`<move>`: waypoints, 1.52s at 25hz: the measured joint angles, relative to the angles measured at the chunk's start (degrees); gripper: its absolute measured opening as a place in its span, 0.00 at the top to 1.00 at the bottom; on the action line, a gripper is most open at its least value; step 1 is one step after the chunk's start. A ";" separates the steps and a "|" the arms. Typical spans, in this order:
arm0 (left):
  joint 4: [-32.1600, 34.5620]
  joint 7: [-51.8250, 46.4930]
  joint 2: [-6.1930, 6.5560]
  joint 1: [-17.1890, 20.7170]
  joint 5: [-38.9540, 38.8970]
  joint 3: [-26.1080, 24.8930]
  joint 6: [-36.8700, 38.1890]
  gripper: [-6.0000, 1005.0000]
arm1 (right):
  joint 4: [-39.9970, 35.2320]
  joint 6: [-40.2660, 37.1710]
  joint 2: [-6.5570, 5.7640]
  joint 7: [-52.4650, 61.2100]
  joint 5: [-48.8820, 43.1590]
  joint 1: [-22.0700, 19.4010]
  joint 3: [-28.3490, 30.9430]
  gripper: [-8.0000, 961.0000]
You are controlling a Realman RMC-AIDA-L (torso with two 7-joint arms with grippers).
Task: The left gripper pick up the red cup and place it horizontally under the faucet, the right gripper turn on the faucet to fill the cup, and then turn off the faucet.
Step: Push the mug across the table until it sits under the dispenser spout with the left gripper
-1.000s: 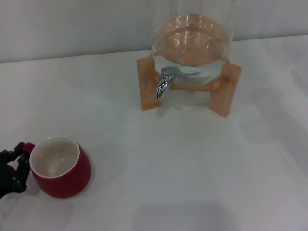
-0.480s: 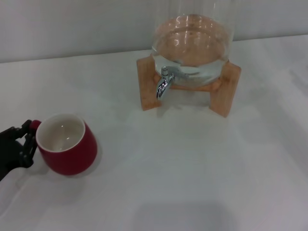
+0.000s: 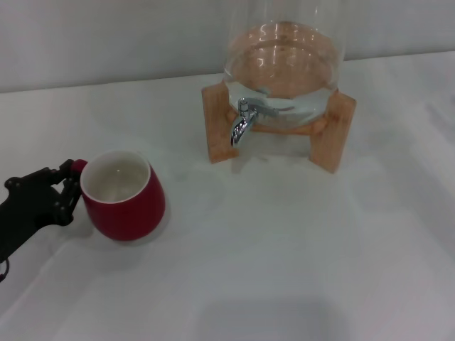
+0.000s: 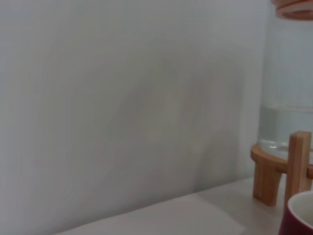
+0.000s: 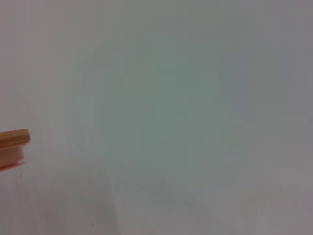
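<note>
While the left gripper (image 3: pixel 69 186) pinches the cup (image 3: pixel 124 195) by its small loop handle, the head view shows the cup tilted a little, mouth up and toward the camera, low over the white table (image 3: pixel 284 256), with its shadow just beside its base. Whether the base touches the table I cannot tell. It sits on the robot's left, well apart from the faucet (image 3: pixel 242 121), whose chrome spout curves down in front of the glass dispenser (image 3: pixel 284 57) in its wooden stand (image 3: pixel 334 131). The space under the spout holds nothing yet. The right gripper does not show in this view.

In the left wrist view, only the cup's rim and a bit of red wall (image 4: pixel 299 215) appear at the corner, with the stand's legs (image 4: pixel 281 171) and the water-filled glass beyond it against a plain wall. The claw's own fingers are not visible here.

The right wrist view gives blank wall and a sliver of the dispenser's wooden lid (image 5: pixel 13 142); that claw is not seen, so its state cannot be told.

As a judgement, the cup looks like glazed ceramic: stiff, rather heavy for its size, slick and breakable. Held by the handle alone, it will want to swing and tip, more so once filled, so the grip should sit deep on the loop, close to the wall
</note>
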 joint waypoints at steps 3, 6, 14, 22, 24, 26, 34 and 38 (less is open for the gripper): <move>-0.04 -1.68 -0.01 -1.32 0.76 0.79 1.80 0.85 | 0.00 0.05 0.00 -0.01 0.00 0.04 -0.05 0.34; 0.01 -3.29 -0.01 -2.63 0.89 2.83 3.85 0.85 | -0.06 0.15 0.03 -0.03 0.00 0.06 -0.09 0.34; 0.00 -4.41 -0.07 -6.56 0.98 6.74 6.50 0.85 | -0.66 0.71 0.09 -0.10 0.01 -0.01 0.03 0.34; -0.05 -8.52 -0.22 -9.53 0.99 12.39 8.46 0.85 | -0.99 1.39 0.09 -0.64 0.13 0.02 0.16 0.34; 0.21 -10.04 -0.22 -9.99 0.99 13.58 8.46 0.85 | -1.01 1.47 0.09 -0.66 0.14 0.06 0.19 0.34; 0.48 -11.25 -0.22 -10.31 0.99 14.34 8.46 0.85 | -1.01 1.49 0.09 -0.67 0.16 0.11 0.17 0.34; 0.74 -15.77 -0.12 -12.35 0.99 18.33 10.74 0.85 | -1.07 1.53 0.09 -0.73 0.18 0.16 0.08 0.34; 0.76 -16.40 -0.11 -13.55 0.91 20.56 12.06 0.85 | -1.08 1.53 0.09 -0.78 0.19 0.16 0.01 0.34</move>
